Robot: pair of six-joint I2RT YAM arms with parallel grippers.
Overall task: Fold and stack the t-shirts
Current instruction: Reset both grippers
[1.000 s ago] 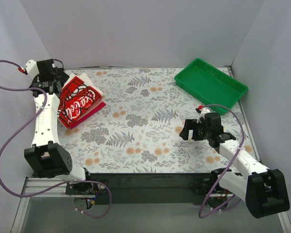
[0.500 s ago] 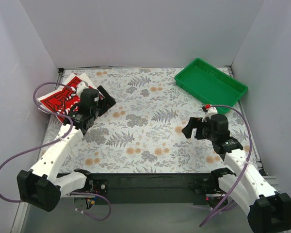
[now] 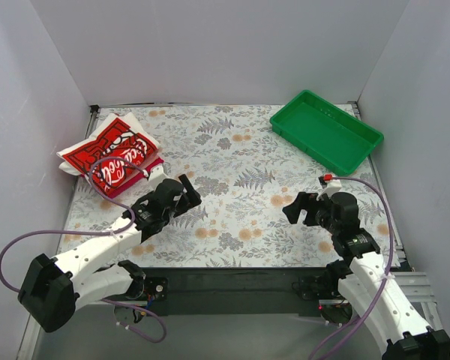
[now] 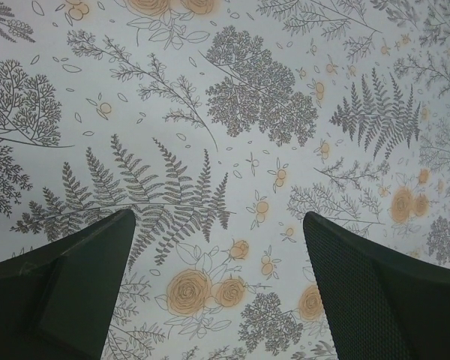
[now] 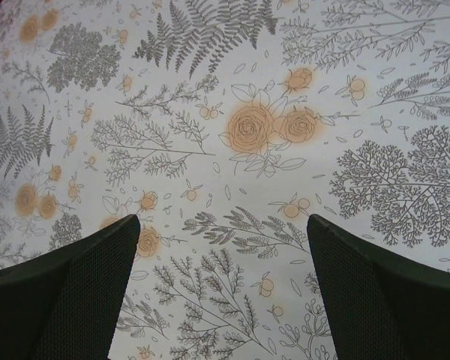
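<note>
T-shirts (image 3: 112, 157) lie stacked at the far left corner of the table (image 3: 232, 172) — the cream one with red print on top, seemingly a red one beneath. Well apart from them, the left gripper (image 3: 184, 195) and right gripper (image 3: 297, 209) hang spread wide — holding nothing — over the floral surface.

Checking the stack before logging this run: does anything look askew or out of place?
The cream-white t-shirt sits crooked at far left: one corner juts out to the left, and the red t-shirt shows beneath its near edge.
</note>
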